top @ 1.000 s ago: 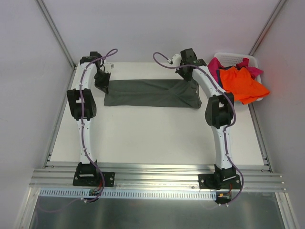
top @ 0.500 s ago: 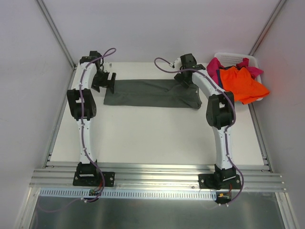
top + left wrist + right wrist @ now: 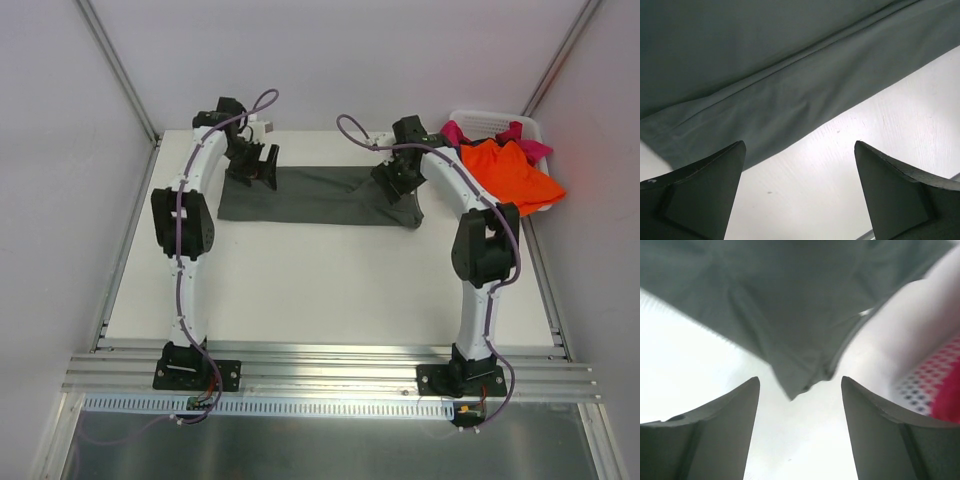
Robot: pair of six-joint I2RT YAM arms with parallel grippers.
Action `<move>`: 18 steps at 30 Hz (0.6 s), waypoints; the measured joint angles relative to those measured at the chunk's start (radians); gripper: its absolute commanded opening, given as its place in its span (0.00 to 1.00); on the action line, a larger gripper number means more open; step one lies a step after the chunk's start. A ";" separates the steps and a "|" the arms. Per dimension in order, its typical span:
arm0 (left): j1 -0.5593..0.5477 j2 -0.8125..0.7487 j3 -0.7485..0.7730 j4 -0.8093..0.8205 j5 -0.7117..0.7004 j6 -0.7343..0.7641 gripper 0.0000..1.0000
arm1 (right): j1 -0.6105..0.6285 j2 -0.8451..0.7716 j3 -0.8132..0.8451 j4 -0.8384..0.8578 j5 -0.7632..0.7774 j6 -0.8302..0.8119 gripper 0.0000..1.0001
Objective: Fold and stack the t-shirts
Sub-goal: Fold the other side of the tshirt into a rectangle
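The left fingers (image 3: 700,190) stand wide and empty at the edge of the grey shirt (image 3: 320,196). The right fingers (image 3: 715,430), also apart, hold nothing above its corner.

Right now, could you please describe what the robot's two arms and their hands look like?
Both the left arm and right arm have slim white links, bulky black joint housings and purple cables looping alongside. The left hand and right hand each end in two dark, wedge-shaped fingers.
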State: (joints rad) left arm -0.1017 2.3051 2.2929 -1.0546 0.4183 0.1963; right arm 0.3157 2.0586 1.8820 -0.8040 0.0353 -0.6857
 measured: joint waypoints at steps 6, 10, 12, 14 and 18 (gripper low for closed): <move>-0.010 0.146 -0.014 -0.002 0.043 -0.015 0.91 | -0.070 0.095 0.018 -0.114 -0.154 0.051 0.59; -0.016 0.181 -0.018 -0.003 0.037 -0.016 0.92 | -0.150 0.166 0.042 -0.147 -0.225 0.088 0.59; -0.026 0.181 -0.018 -0.002 0.034 -0.016 0.92 | -0.189 0.182 0.044 -0.157 -0.257 0.102 0.58; -0.038 0.181 -0.018 0.000 0.032 -0.015 0.92 | -0.214 0.185 0.045 -0.164 -0.285 0.113 0.57; -0.055 0.182 -0.018 0.000 0.018 -0.014 0.92 | -0.234 0.196 0.064 -0.174 -0.336 0.128 0.54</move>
State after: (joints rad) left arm -0.1570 2.4870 2.2749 -1.0546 0.4358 0.1818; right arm 0.0818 2.2551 1.9461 -0.9779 -0.3004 -0.5575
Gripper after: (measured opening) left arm 0.917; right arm 0.551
